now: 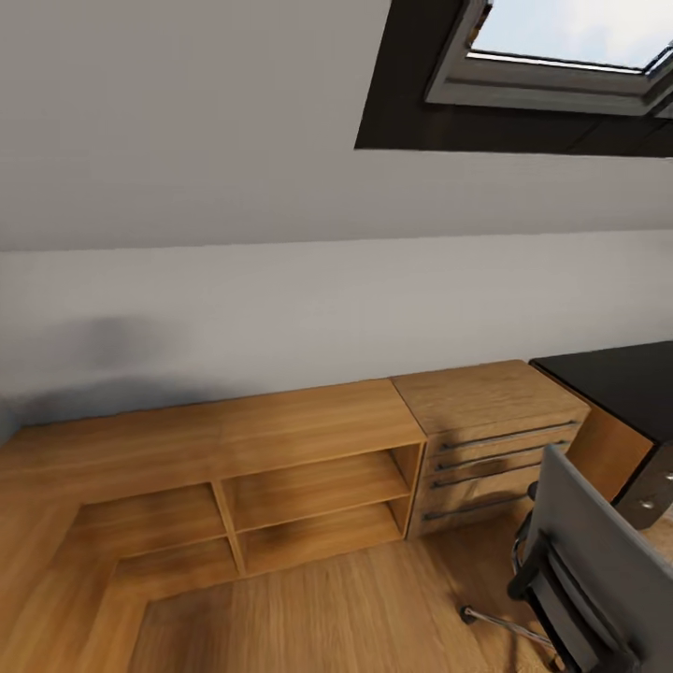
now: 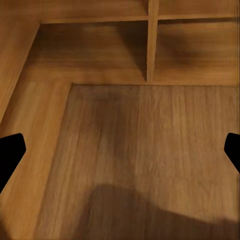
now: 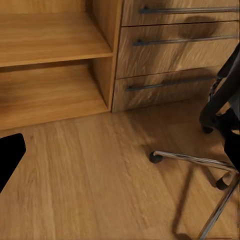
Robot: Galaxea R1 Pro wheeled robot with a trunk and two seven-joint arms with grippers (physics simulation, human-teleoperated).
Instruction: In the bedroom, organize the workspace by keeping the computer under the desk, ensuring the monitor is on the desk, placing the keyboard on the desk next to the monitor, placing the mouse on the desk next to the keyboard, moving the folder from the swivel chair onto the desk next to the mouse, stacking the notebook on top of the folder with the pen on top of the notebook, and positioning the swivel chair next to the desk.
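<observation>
I am in the bedroom, facing a grey sloping wall with a dark-framed skylight [image 1: 561,56]. The swivel chair [image 1: 598,561] stands at the lower right with its grey back toward me, and the back hides the seat. Its chrome base [image 3: 195,160] spreads over the floor in the right wrist view. A corner of the black-topped desk [image 1: 622,383] shows at the right edge. My left gripper [image 2: 120,150] hangs open over bare floor. My right gripper [image 3: 120,155] is open near the chair's base, holding nothing. The computer, monitor, keyboard, mouse, folder, notebook and pen are out of view.
Low light-wood open shelving [image 1: 308,486] runs along the wall and turns a corner at the left. A wood drawer unit [image 1: 495,439] with dark bar handles stands between the shelving and the desk. A dark cabinet [image 1: 654,486] sits under the desk. Wood floor [image 1: 327,617] lies ahead.
</observation>
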